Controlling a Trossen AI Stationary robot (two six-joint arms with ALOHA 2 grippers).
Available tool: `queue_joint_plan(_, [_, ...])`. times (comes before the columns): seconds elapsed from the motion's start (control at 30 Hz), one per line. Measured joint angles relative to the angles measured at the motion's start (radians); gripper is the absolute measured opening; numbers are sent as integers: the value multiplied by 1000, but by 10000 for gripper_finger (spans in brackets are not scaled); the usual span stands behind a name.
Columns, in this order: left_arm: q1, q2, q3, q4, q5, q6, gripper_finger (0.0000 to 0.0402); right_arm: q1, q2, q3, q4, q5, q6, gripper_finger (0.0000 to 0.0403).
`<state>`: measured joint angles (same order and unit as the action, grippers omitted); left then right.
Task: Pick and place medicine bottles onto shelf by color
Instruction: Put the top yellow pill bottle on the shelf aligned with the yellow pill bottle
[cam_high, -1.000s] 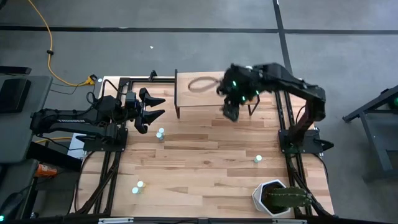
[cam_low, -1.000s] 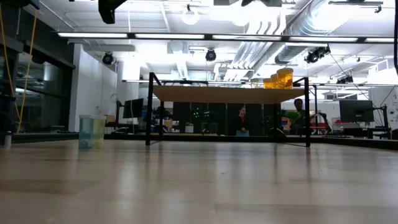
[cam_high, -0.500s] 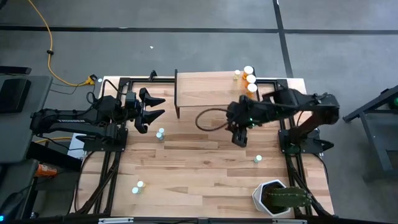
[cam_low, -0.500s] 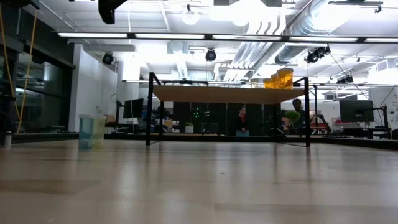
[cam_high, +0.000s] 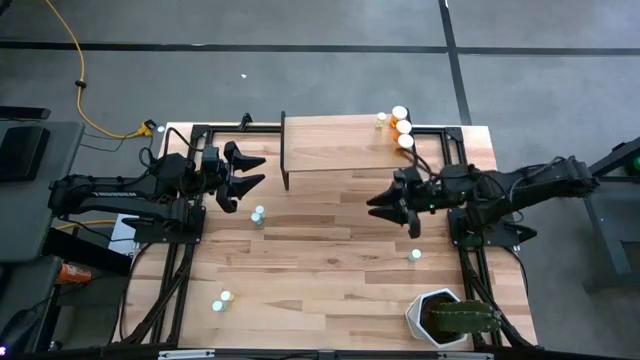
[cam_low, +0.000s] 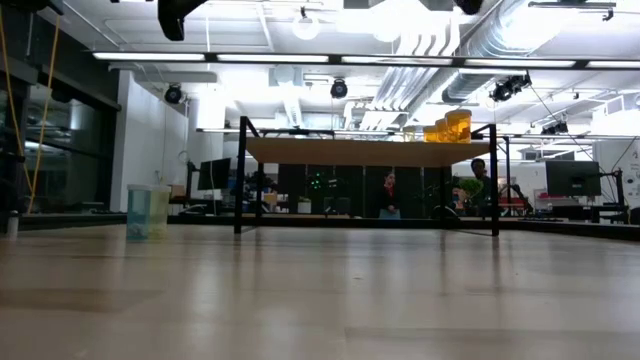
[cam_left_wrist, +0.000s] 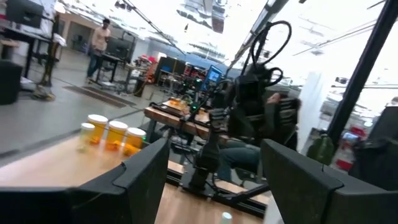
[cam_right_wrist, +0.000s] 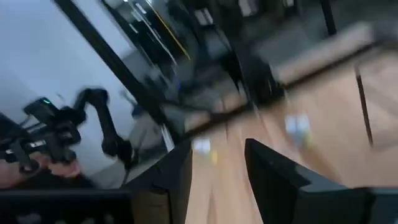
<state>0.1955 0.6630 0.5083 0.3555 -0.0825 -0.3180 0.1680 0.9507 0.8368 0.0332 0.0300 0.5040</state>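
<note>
right gripper (cam_high: 385, 207) empty, jaws parted above the table, next bottle (cam_high: 414, 256) just in front of and below them, so swing over its cap, drop straight; left gripper (cam_high: 252, 171) waits released.

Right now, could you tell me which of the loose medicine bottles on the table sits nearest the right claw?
The lone bottle just in front of the right claw, near the table's right side. The pair by the left arm and the pair at the front left lie much farther off.
</note>
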Motion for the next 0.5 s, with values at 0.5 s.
queue_joint_plan(0.5, [-147, 70, 301, -844, -194, -92, 238, -13, -3, -116, 242, 130, -191, 138])
